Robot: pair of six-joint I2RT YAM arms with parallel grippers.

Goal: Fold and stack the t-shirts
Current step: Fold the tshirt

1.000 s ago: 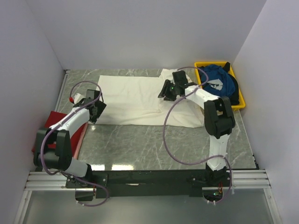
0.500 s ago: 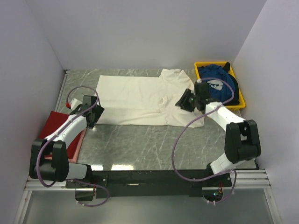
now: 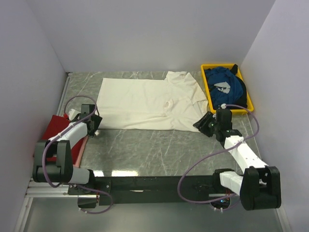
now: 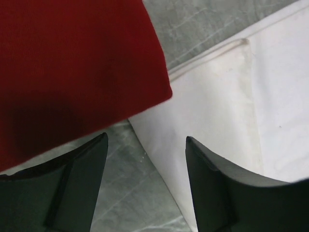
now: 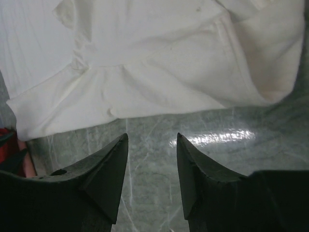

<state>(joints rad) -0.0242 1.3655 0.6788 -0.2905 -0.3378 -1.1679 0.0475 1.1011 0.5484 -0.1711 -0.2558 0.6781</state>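
The cream-white t-shirt (image 3: 145, 101) lies spread flat across the back of the table, its collar and sleeve to the right. The dark red t-shirt (image 3: 62, 129) lies folded at the left edge. The blue t-shirt (image 3: 224, 86) with a white print sits bunched in the yellow tray (image 3: 246, 107). My left gripper (image 3: 94, 126) is open and empty at the white shirt's near left corner (image 4: 212, 111), beside the red shirt (image 4: 72, 63). My right gripper (image 3: 203, 124) is open and empty over bare table just in front of the white shirt's sleeve (image 5: 159, 72).
The grey marble table top (image 3: 154, 150) runs in front of the shirt. White walls close in on the left, back and right. The yellow tray stands at the back right corner.
My right gripper has drawn back from the middle of the white shirt toward the near right. My left gripper has slid a little toward the near left.
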